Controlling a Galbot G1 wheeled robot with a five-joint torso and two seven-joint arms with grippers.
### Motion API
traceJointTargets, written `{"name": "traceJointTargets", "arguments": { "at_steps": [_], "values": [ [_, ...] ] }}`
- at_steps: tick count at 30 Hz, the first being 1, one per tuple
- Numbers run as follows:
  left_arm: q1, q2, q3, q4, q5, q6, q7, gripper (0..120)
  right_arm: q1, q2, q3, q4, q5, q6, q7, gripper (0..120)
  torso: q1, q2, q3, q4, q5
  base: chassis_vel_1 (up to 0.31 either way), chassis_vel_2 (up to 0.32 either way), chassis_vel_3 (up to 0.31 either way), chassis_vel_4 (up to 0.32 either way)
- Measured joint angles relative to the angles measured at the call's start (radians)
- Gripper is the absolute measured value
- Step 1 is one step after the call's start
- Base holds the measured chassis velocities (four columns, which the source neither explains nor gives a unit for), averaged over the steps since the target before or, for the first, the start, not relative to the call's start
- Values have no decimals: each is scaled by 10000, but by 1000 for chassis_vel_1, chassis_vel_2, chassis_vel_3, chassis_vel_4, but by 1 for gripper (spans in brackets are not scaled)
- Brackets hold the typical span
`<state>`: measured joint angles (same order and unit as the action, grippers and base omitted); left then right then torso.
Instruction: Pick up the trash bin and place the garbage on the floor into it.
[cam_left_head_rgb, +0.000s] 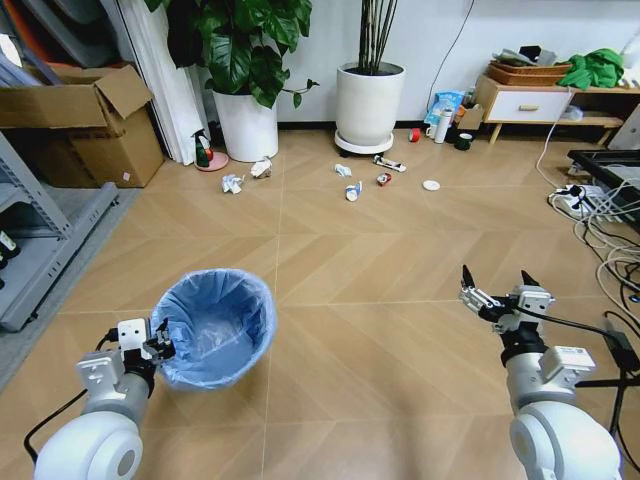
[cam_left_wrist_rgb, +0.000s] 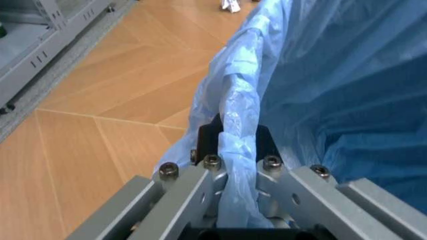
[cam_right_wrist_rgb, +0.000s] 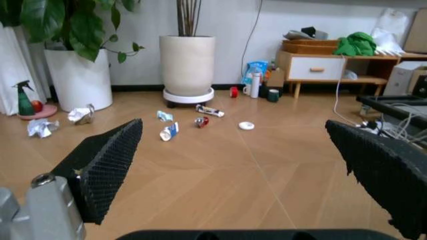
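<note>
The trash bin (cam_left_head_rgb: 215, 330), black with a crinkled light-blue bag over its rim, stands on the floor (cam_left_head_rgb: 380, 340) at lower left. My left gripper (cam_left_head_rgb: 160, 342) is shut on its left rim; in the left wrist view the fingers (cam_left_wrist_rgb: 208, 145) pinch the bag-covered rim (cam_left_wrist_rgb: 237, 125). My right gripper (cam_left_head_rgb: 497, 287) hovers open at lower right, its pads (cam_right_wrist_rgb: 107, 167) wide apart and nothing between them. The garbage lies far ahead: two white paper wads (cam_left_head_rgb: 232, 183), blue-and-white wrappers (cam_left_head_rgb: 352, 190), a red-white crushed piece (cam_left_head_rgb: 384, 179), a thin tube (cam_left_head_rgb: 390, 163) and a white lid (cam_left_head_rgb: 431, 185).
Two big white plant pots (cam_left_head_rgb: 369, 104) stand against the back wall. A cardboard box (cam_left_head_rgb: 80, 125) and a grey metal shelf (cam_left_head_rgb: 40, 240) are on the left. Cables and a power strip (cam_left_head_rgb: 590, 215) run along the right. A low wooden cabinet (cam_left_head_rgb: 530, 100) sits at back right.
</note>
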<state>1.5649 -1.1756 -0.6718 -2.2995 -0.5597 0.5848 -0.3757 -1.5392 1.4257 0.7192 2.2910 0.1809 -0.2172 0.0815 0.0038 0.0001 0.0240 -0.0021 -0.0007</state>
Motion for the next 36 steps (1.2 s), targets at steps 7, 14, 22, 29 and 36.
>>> {"name": "traceJointTargets", "arguments": {
  "at_steps": [7,14,22,29,36],
  "values": [
    [-15,-8,1,14,7,-22,35,0,-27,6,-4,-13,-123,53,-81,100,4,-3,3,-2,-1,-146,149,143,-148],
    [20,-28,23,14,126,-74,143,0,-7,37,-43,-46,-197,57,-108,100,1,-2,-1,-1,0,-16,79,39,-86],
    [75,-81,88,12,267,-171,194,0,37,62,-59,-104,-226,115,-128,100,1,-2,0,-1,0,2,174,11,-178],
    [125,-94,99,-27,324,-221,221,0,55,73,-69,-122,-242,152,-134,100,1,-2,0,-2,-3,-16,232,19,-222],
    [174,-82,87,-88,342,-244,251,0,63,85,-101,-140,-293,169,-169,100,1,-2,0,-1,3,-36,177,53,-169]
  ]
}}
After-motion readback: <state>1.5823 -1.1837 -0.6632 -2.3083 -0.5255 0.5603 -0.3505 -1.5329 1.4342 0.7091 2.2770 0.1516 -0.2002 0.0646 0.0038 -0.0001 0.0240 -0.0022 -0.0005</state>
